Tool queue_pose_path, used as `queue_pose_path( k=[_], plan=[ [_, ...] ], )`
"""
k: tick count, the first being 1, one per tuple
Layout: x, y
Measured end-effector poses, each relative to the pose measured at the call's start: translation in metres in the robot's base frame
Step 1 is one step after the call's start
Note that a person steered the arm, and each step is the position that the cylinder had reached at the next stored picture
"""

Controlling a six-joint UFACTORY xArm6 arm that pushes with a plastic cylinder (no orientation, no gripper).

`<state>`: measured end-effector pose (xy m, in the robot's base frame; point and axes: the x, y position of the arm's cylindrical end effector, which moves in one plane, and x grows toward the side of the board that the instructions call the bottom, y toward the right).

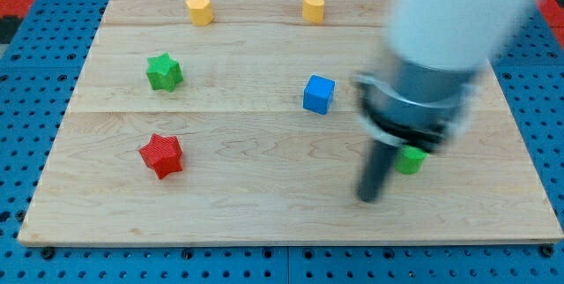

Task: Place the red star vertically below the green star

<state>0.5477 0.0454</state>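
Note:
The red star [161, 154] lies on the wooden board [264, 205] at the view's left, below the middle. The green star [164, 71] lies above it, near the left edge, almost in line with it. My tip [368, 198] is blurred and stands at the view's lower right, far to the right of both stars and touching neither. The arm's body [436, 46] hides part of the board's upper right.
A blue cube [319, 93] sits near the board's middle. Two yellow blocks [200, 9] [314, 6] sit along the top edge. A green block [410, 159] is partly hidden behind the arm, just right of my tip.

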Motion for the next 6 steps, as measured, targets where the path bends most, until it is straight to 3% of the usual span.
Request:
queue_pose_path(
  k=[1, 2, 3, 4, 5, 6],
  plan=[
    [-0.011, -0.119],
    [0.020, -0.159],
    [-0.047, -0.223],
    [-0.070, -0.230],
    [-0.053, -0.213],
    [-0.077, -0.222]
  ],
)
